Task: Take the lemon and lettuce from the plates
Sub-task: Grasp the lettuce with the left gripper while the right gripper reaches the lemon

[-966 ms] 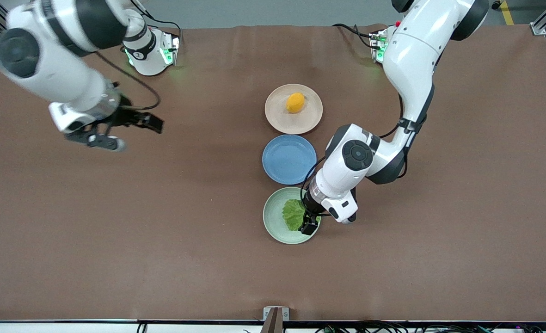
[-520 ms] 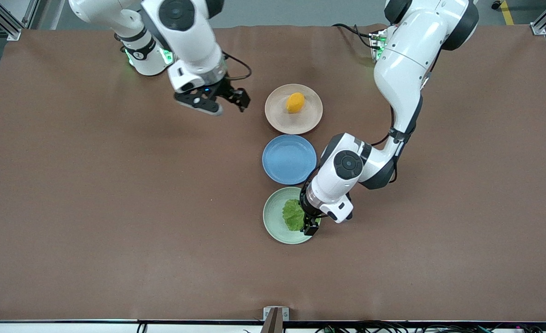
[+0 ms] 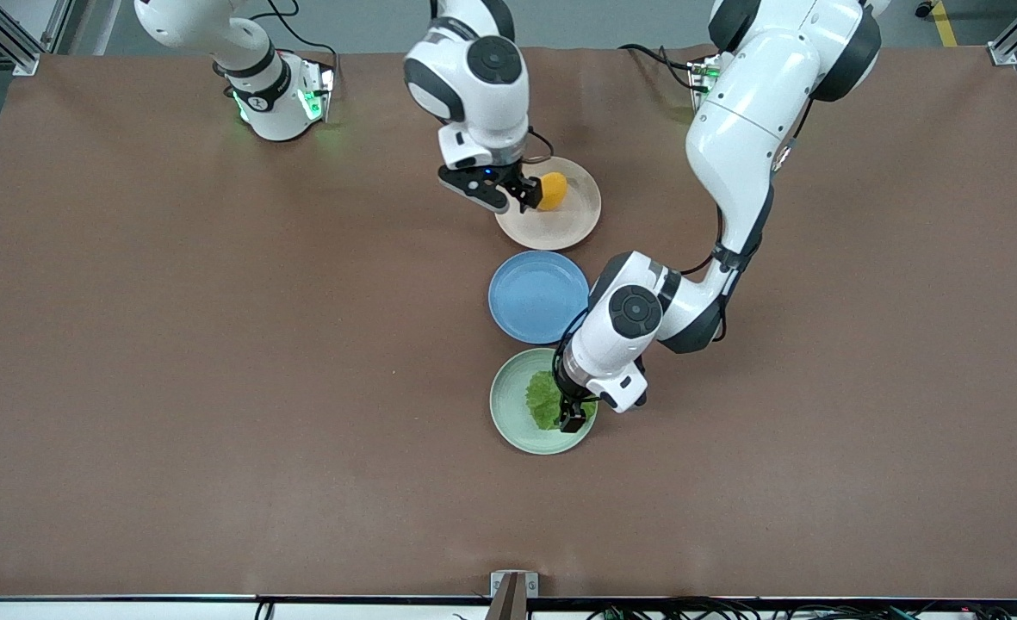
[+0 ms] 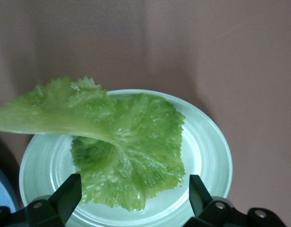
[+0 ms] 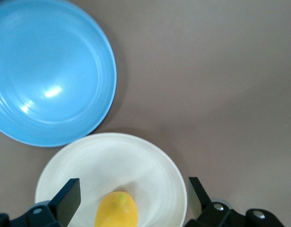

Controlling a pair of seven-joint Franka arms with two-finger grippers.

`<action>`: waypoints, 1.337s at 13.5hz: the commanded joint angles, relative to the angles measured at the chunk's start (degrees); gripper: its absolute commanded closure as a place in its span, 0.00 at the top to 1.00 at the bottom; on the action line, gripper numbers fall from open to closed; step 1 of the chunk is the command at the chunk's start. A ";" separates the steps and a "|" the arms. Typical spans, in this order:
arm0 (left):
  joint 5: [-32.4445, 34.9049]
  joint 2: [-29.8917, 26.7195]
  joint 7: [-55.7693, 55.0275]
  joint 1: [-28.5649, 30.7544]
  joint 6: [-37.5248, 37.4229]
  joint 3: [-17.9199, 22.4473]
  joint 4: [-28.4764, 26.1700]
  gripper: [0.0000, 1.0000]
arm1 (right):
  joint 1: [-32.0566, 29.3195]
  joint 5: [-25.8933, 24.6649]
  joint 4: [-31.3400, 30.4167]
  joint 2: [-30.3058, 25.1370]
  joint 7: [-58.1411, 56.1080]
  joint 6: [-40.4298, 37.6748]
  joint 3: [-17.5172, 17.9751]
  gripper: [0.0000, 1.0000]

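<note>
The orange-yellow lemon (image 3: 551,190) lies on the beige-pink plate (image 3: 573,222), the plate farthest from the front camera. My right gripper (image 3: 525,197) is open well above that plate, coming down toward the lemon; in the right wrist view the lemon (image 5: 117,210) sits between the spread fingers (image 5: 66,198) over the plate (image 5: 150,165). The crinkled green lettuce (image 3: 542,399) lies on the mint green plate (image 3: 508,405), nearest the front camera. My left gripper (image 3: 572,419) is open low over it; in the left wrist view the leaf (image 4: 126,151) lies between the fingers (image 4: 69,191) on the plate (image 4: 211,151).
A blue plate (image 3: 538,296) stands empty between the two task plates; it also shows in the right wrist view (image 5: 46,71). The brown table (image 3: 215,387) stretches wide toward the right arm's end.
My right arm has swung from the right arm's end of the table to the beige-pink plate and now comes down toward the lemon. My left gripper has settled slightly lower over the lettuce.
</note>
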 commanded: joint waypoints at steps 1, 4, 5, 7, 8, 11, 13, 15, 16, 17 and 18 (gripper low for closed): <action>0.56 0.11 -0.96 -0.58 -2.80 0.73 0.58 1.00 | 2.45 -1.00 3.32 4.12 4.57 1.85 -0.85 1.00; 0.65 0.20 -0.88 -0.58 -2.98 0.73 0.41 1.00 | 3.78 -1.00 3.41 7.62 7.13 7.73 -0.85 1.00; 0.65 0.29 -0.88 -0.58 -2.98 0.73 0.32 1.00 | 4.30 -1.00 3.41 8.94 7.13 8.98 -0.94 1.00; 0.65 0.90 -0.79 -0.58 -2.98 0.73 0.41 1.00 | 4.39 -1.08 3.50 9.83 6.96 9.08 -0.94 1.00; 0.74 1.16 -0.70 -0.58 -2.98 0.73 0.32 1.00 | 4.48 -1.17 3.50 10.10 6.96 9.08 -0.85 1.00; 0.74 1.60 -0.61 -0.67 -2.90 0.73 0.32 0.98 | 6.14 -1.00 4.90 12.46 7.40 9.17 -0.85 1.00; 0.74 1.60 -0.61 -0.67 -2.90 0.73 0.32 0.90 | 6.85 -1.09 5.16 12.82 9.06 9.17 -0.85 1.00; 0.74 1.60 -0.70 -0.67 -2.90 0.73 0.32 0.75 | 8.08 -0.91 5.17 12.91 10.46 9.16 -0.85 1.00; 0.74 1.60 -0.70 -0.67 -2.90 0.73 0.32 0.66 | 8.61 -1.08 5.17 13.00 12.04 9.25 -0.85 1.00; 0.65 1.60 -0.70 -0.67 -2.90 0.73 0.32 0.59 | 8.70 -1.00 5.17 13.00 12.40 9.17 -0.85 1.00; 0.65 1.60 -0.70 -0.67 -2.90 0.73 0.32 0.51 | 8.79 -0.91 5.25 12.91 12.50 9.25 -0.85 1.00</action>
